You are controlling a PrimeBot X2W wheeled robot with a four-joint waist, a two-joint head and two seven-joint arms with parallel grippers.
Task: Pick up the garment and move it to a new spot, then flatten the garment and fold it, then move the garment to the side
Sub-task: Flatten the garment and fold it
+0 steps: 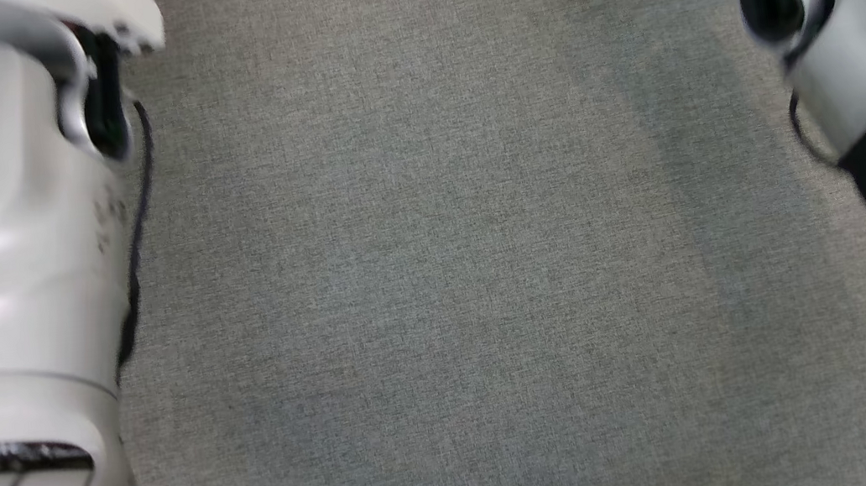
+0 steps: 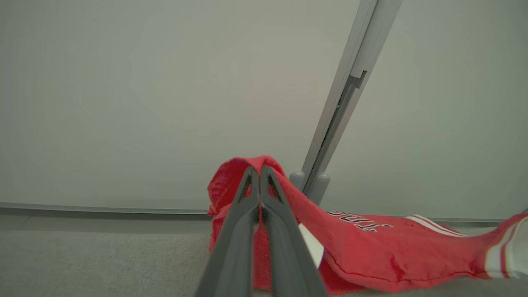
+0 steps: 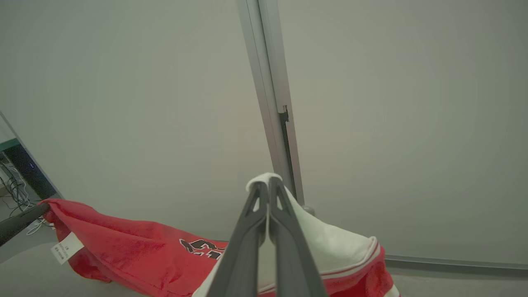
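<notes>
Above the grey carpet [image 1: 438,276], the garment [image 2: 371,247] is being carried, hanging by two edges.

The left gripper [image 2: 260,170] is pinching a red fold with its fingers pressed together; the right gripper [image 3: 268,184] is clamping a white, red-trimmed edge. Between them the cloth is sagging in front of the pale wall [image 3: 123,103] and its upright metal post [image 3: 268,103]. By my reading the carry to a new spot is under way; the next move is calling for both grippers to lower together so the cloth lands spread for flattening.
</notes>
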